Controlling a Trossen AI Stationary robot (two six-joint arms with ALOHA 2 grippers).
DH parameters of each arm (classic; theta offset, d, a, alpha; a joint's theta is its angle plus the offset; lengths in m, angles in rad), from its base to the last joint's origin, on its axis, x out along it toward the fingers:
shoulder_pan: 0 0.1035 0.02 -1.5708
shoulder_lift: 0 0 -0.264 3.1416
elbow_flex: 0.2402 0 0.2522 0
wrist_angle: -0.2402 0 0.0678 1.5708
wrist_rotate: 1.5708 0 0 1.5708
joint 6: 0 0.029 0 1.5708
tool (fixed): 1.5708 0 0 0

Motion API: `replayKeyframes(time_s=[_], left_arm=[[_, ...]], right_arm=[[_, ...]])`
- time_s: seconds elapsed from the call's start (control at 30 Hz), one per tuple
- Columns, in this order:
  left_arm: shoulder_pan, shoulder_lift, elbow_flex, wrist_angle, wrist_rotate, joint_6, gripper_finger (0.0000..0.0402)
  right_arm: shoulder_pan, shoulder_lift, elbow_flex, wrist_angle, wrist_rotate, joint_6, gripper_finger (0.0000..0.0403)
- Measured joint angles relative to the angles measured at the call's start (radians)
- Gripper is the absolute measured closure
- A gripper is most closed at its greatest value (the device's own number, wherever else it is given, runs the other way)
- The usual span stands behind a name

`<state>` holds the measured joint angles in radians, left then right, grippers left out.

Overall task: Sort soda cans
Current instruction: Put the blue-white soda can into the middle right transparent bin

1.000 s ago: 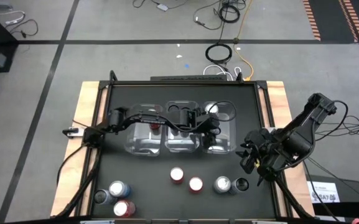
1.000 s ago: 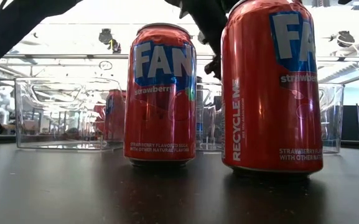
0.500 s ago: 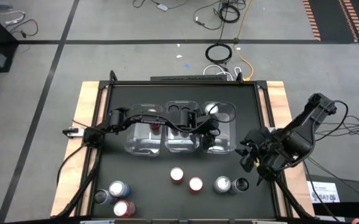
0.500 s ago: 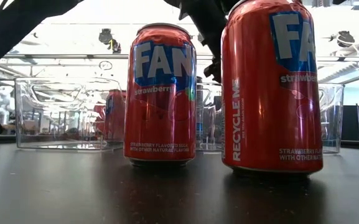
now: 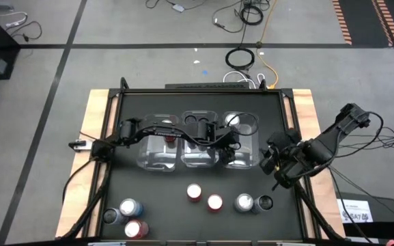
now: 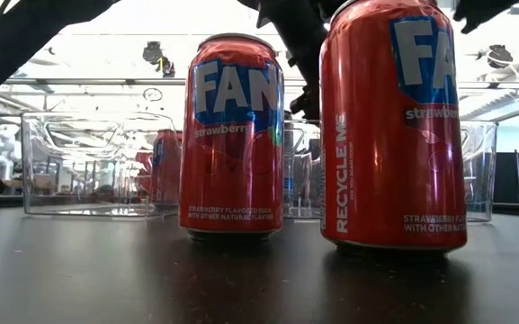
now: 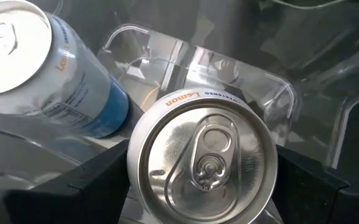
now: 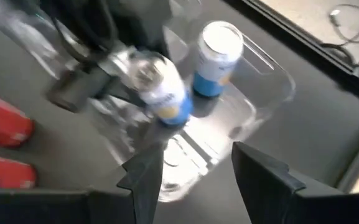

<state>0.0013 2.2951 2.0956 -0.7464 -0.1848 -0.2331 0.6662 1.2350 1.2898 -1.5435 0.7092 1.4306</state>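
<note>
From above, three clear bins [image 5: 198, 142] sit in a row at mid-table. The left gripper [image 5: 229, 152] reaches across them to the right-hand bin [image 5: 250, 140], but the arm hides what it carries there. The left wrist view settles that: its dark fingers [image 7: 98, 180] clamp either side of a silver Lemon can [image 7: 202, 160], top up, held inside the bin beside a second silver-blue can [image 7: 39, 65] standing there already. The right wrist view shows that same pair from farther off, the held can [image 8: 160, 87] and the standing one [image 8: 215, 59], with the right arm's own fingers [image 8: 147, 173] spread apart and empty.

The right gripper [image 5: 276, 164] hovers just right of the bins, above the table.

The overhead view alone shows the spread of the rest: a red can [image 5: 171, 137] in the left bin, two red cans [image 5: 205, 197] near the front centre, a silver and a dark can [image 5: 252, 202] to their right, and three more cans [image 5: 126, 217] at the front left corner.

The low view gives only labels: two red strawberry cans [image 6: 311, 135] close up, bins behind them.
</note>
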Motion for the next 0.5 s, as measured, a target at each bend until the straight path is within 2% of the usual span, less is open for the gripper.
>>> replayKeyframes(time_s=[0.13, 0.23, 0.3, 0.4, 0.5], left_arm=[[0.000, 0.000, 0.000, -0.002, 0.000, -0.023, 0.0073], [0.000, 0.000, 0.000, -0.003, 0.000, -0.024, 0.0073], [0.000, 0.000, 0.000, -0.003, 0.000, -0.024, 0.0073], [0.000, 0.000, 0.000, -0.004, 0.000, -0.024, 0.0073], [0.000, 0.000, 0.000, -0.004, 0.000, -0.024, 0.0073]], right_arm=[[0.008, 0.000, -0.161, 0.042, -0.039, 0.051, 0.0218], [0.010, -0.030, -0.313, 0.204, -0.121, 0.026, 0.0219], [0.010, -0.075, -0.392, 0.364, -0.130, -0.028, 0.0222], [0.005, -0.182, -0.486, 0.599, -0.085, -0.174, 0.0233], [-0.029, -0.316, -0.548, 0.716, -0.060, -0.322, 0.0245]])
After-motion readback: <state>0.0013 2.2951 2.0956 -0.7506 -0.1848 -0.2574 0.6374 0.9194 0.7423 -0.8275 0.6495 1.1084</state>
